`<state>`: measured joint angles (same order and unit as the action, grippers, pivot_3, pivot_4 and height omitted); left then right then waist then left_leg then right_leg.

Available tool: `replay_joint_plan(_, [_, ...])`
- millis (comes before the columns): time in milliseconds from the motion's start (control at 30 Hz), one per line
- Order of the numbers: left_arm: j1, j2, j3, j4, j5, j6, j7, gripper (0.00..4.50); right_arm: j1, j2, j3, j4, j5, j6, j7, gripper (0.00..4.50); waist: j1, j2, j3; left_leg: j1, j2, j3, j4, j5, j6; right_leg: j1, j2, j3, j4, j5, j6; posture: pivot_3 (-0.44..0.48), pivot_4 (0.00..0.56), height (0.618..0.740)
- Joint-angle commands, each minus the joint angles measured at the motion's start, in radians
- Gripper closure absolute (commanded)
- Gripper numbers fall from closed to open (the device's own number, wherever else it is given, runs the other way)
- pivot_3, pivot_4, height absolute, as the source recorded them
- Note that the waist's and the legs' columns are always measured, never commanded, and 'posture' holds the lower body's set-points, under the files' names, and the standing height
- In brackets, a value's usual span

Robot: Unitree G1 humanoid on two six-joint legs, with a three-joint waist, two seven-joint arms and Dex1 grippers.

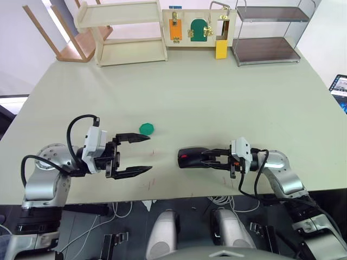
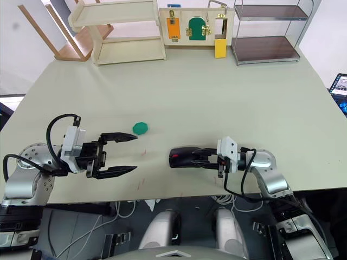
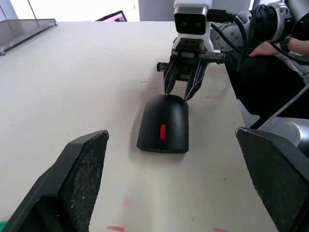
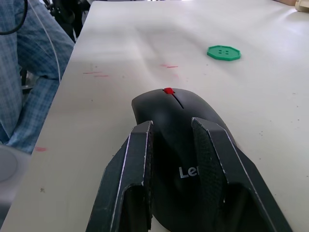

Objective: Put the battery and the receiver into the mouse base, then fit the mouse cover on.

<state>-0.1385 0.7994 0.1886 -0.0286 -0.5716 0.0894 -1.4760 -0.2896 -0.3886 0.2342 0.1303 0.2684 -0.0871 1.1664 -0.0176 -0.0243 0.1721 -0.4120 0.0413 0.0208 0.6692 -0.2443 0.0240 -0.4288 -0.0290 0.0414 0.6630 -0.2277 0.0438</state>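
The mouse cover [image 1: 191, 157] lies as a smooth black shell on the table near the front edge, closed over the mouse base. Of the base I see just the red wheel [image 3: 162, 131] through the slot. My right gripper [image 1: 209, 158] reaches in from the right, and its two fingers [image 4: 137, 169] rest close together on the rear top of the cover without clasping its sides. My left gripper [image 1: 147, 154] hovers wide open and empty to the left of the mouse, pads [image 3: 84, 179] facing it. The battery and the receiver are hidden.
A flat green disc [image 1: 147, 128] lies just behind the left gripper. Along the far edge stand a wooden shelf [image 1: 127, 32], a latch board [image 1: 198, 24], a yellow block [image 1: 221, 50] and a metal rack [image 1: 268, 32]. A person's checked sleeve [image 4: 24, 72] is beside the table.
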Motion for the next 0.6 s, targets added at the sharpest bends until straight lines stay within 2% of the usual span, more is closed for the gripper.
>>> replay_joint_plan(33, [0.026,0.021,0.035,-0.03,-0.005,0.041,0.053,0.0,0.022,-0.013,-0.021,-0.01,-0.011,-0.002,-0.033,3.16,0.0,0.0,0.0,0.0,0.0,0.0,0.0,0.0,0.0,0.0,0.0,0.0,0.0,0.0,0.0,0.0,0.15,0.74])
replay_joint_plan(267, [0.103,0.013,0.073,-0.056,0.017,0.116,0.217,0.0,0.088,-0.072,-0.189,-0.092,0.088,0.019,-0.103,3.16,0.006,0.0,0.0,-0.002,-0.001,0.0,0.0,0.0,0.0,0.0,-0.002,0.0,-0.001,0.0,0.0,0.0,0.15,0.74])
replay_joint_plan(567, [0.261,-0.105,0.159,-0.086,0.061,0.087,0.457,0.0,0.312,-0.182,-0.418,-0.13,0.207,0.031,-0.104,3.16,0.005,0.0,0.0,-0.002,-0.001,0.0,0.0,0.0,0.0,0.0,-0.002,0.0,-0.001,0.0,0.0,0.0,0.15,0.74])
replay_joint_plan(600, [0.281,-0.115,0.174,-0.09,0.057,0.09,0.475,0.0,0.336,-0.191,-0.438,-0.125,0.21,0.027,-0.104,2.96,0.004,0.0,0.0,-0.001,-0.001,0.0,0.0,0.0,0.0,0.0,-0.002,0.0,-0.001,0.0,0.0,0.0,0.15,0.74])
